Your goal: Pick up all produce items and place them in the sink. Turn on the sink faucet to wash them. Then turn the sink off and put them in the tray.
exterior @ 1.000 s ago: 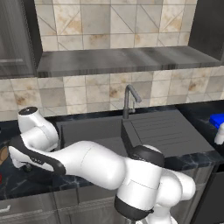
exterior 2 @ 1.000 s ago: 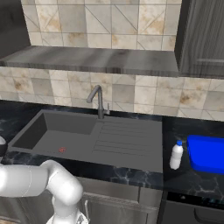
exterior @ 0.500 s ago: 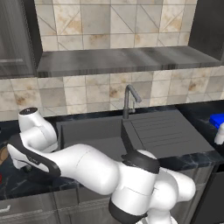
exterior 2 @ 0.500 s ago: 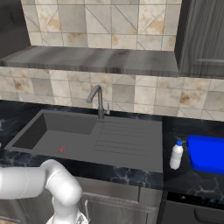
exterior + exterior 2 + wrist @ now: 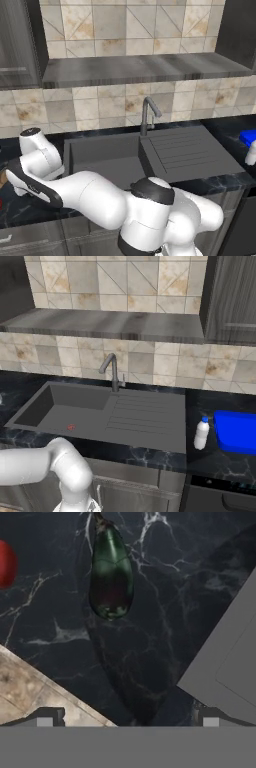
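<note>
A dark green-black oval produce item (image 5: 110,573) lies on the black marble counter, straight ahead of my gripper (image 5: 127,720). The fingertips (image 5: 45,720) stand wide apart, open and empty, short of the oval. A bright red round produce item (image 5: 5,564) shows at the left edge, cut off. A corner of the dark grey sink (image 5: 231,662) lies to the right. The sink (image 5: 102,155) (image 5: 65,408) has a ribbed drainboard, and the bent sink faucet (image 5: 147,114) (image 5: 112,371) stands behind it. The blue tray (image 5: 237,431) (image 5: 248,137) rests on the counter far right. My arm (image 5: 75,192) reaches left of the basin.
A small white bottle (image 5: 201,433) (image 5: 251,158) stands between the drainboard and the tray. A tiled wall (image 5: 100,107) runs behind the counter under a grey shelf (image 5: 140,67). Tiles (image 5: 25,694) also show at the hand view's lower left.
The arm has swung a little further left and lower over the counter beside the sink. The jaws have stayed open.
</note>
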